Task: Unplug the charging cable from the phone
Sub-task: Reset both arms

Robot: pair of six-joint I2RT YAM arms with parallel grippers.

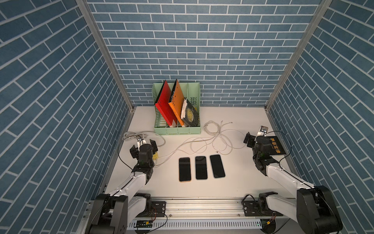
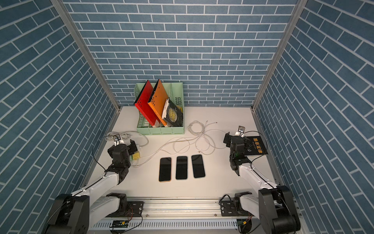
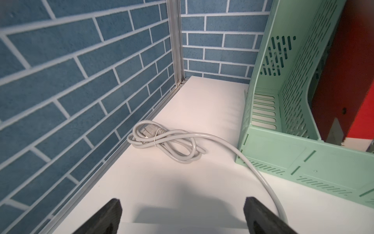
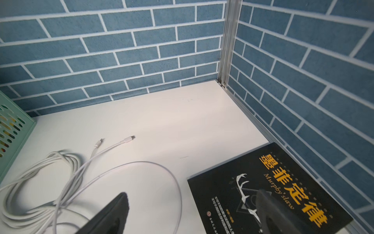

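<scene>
Three dark phones point(image 1: 184, 169) point(image 1: 201, 167) point(image 1: 217, 166) lie side by side, screens up, near the table's middle, seen in both top views point(image 2: 181, 167). Behind them, thin white charging cables point(image 1: 212, 129) sprawl in loops. Two plugs point(image 4: 129, 138) lie loose on the table, and none of the plugs I see sits in a phone. My left gripper point(image 1: 143, 146) point(image 3: 183, 202) hovers open and empty at the far left. My right gripper point(image 1: 258, 139) point(image 4: 193, 194) is open and empty at the far right, one finger over a black book point(image 4: 263, 182).
A green file organiser point(image 1: 178, 129) with red and orange folders stands at the back centre. A bundled grey power cord point(image 3: 164, 141) lies by the left wall. A white and yellow power strip point(image 2: 136, 155) sits beside my left arm. Brick-patterned walls enclose three sides.
</scene>
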